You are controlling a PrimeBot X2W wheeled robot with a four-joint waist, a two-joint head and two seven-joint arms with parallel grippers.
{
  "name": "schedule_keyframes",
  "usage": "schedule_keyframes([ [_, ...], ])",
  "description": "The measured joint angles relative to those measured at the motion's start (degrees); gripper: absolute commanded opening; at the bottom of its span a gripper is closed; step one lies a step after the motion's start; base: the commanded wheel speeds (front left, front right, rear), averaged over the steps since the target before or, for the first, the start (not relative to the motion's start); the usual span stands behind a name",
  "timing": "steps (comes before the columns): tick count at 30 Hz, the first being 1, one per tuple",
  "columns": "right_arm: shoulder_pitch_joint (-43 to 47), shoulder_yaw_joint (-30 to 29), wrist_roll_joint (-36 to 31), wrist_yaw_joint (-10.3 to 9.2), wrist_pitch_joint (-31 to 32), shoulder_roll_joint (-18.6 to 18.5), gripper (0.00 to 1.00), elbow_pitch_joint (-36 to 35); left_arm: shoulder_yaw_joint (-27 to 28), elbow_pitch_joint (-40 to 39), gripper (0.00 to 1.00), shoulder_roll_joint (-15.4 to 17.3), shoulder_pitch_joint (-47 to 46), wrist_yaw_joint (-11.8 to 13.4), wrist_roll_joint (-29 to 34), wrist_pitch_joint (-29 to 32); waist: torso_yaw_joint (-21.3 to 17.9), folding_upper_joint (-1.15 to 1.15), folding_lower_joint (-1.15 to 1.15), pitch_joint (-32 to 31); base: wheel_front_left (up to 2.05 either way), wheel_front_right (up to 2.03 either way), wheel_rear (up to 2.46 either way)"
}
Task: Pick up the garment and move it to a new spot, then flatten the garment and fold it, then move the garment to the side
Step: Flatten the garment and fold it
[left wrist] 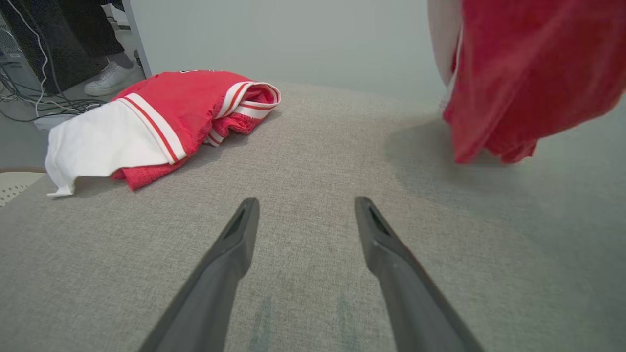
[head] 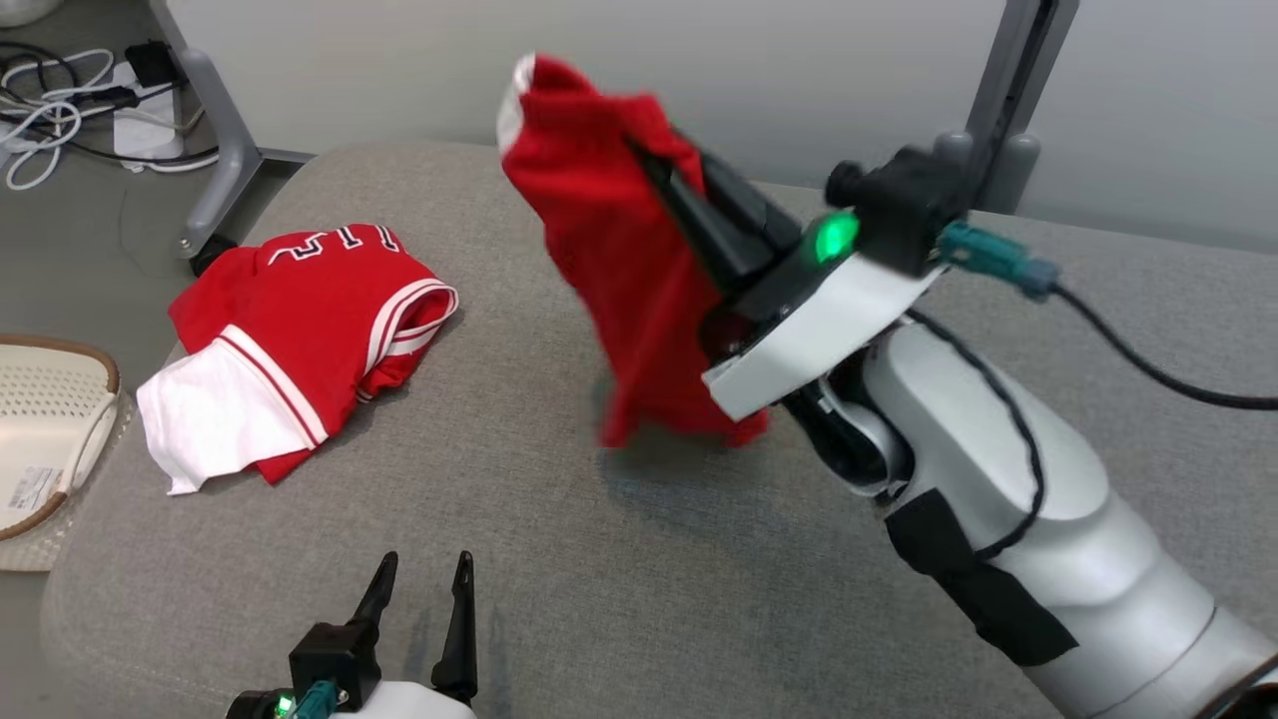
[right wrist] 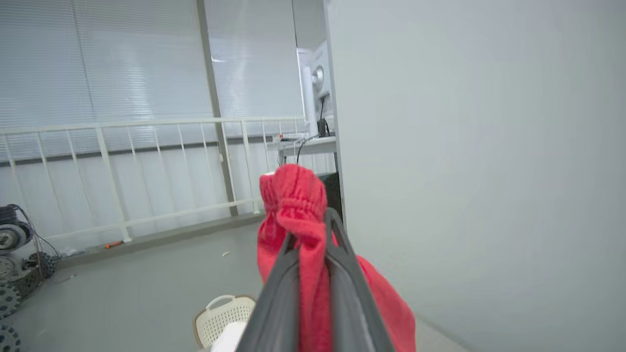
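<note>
The garment (head: 300, 330) lies folded at the left of the grey cushion (head: 599, 559), white sleeve and red-and-white stripe trim outward. White block letters run along its far edge, cut off by the fold and not readable. The right gripper (right wrist: 313, 234) is clamped on a bunched pair of red shorts (head: 599, 250) with a white edge, hanging above the cushion, well apart from the garment. The left gripper (left wrist: 307, 200) hovers low with its fingers spread and nothing between them. A woven basket (head: 50, 419) beside the cushion carries a sticker (head: 30, 489) whose print is too small to read.

Your right end effector (head: 654, 165): raised, fingers pinched tight on red shorts (head: 609, 260). Your left end effector (head: 426, 569): lower, well apart from it, fingers spread wide.
</note>
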Motion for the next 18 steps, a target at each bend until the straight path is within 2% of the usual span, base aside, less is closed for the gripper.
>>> schedule_keyframes([
  [3, 2.0, -6.9, -1.9, 0.00, -0.2, 0.1, 0.00, -9.0, 0.7, 0.1, 1.00, 0.0, 0.3, -0.5, 0.7, 0.0, -1.0, 0.00, 0.00, -0.7, 0.00, 0.00, 0.00],
  [5, 5.6, -9.8, -3.4, 0.01, -0.2, -1.0, 0.00, -12.1, 1.1, 0.1, 1.00, 0.0, 0.6, -0.8, 0.9, 0.0, -1.9, 0.00, 0.00, -0.8, 0.00, 0.00, 0.00],
  [8, 12.5, -15.4, -4.6, 0.00, -0.2, -4.7, 0.00, -11.7, 1.1, 0.0, 1.00, 0.0, 0.8, -1.0, 1.0, 0.0, -3.3, 0.00, 0.00, -0.6, 0.00, 0.00, 0.00],
  [11, 19.7, -19.8, -6.1, -0.01, -0.2, -8.2, 0.00, -7.0, 0.7, -0.1, 1.00, 0.0, 0.5, -1.3, 1.1, 0.0, -4.6, 0.00, 0.00, 0.4, 0.00, 0.00, 0.00],
  [12, 21.9, -21.1, -6.2, -0.02, -0.2, -8.8, 0.30, -4.4, 0.5, 0.0, 1.00, 0.0, 0.4, -1.3, 1.1, 0.0, -5.0, 0.00, 0.00, 0.8, 0.00, 0.00, 0.00],
  [13, 23.9, -22.3, -6.6, -0.01, -0.2, -9.2, 0.87, -2.0, 0.4, 0.1, 1.00, 0.0, 0.1, -1.4, 1.2, 0.0, -5.5, 0.00, 0.00, 1.2, 0.00, 0.00, 0.00],
  [14, 25.6, -23.6, -7.2, -0.02, -0.2, -9.6, 1.00, 0.2, 0.2, 0.2, 1.00, 0.0, -0.3, -1.4, 1.4, 0.0, -5.9, 0.00, 0.00, 1.5, 0.00, 0.00, 0.00],
  [18, 29.5, -31.4, -9.8, -0.02, -0.2, -9.6, 1.00, 3.5, -0.3, 0.3, 1.00, -0.1, -1.0, -1.5, 1.7, 0.0, -7.7, 0.00, 0.00, 2.5, 0.00, 0.00, 0.00],
])
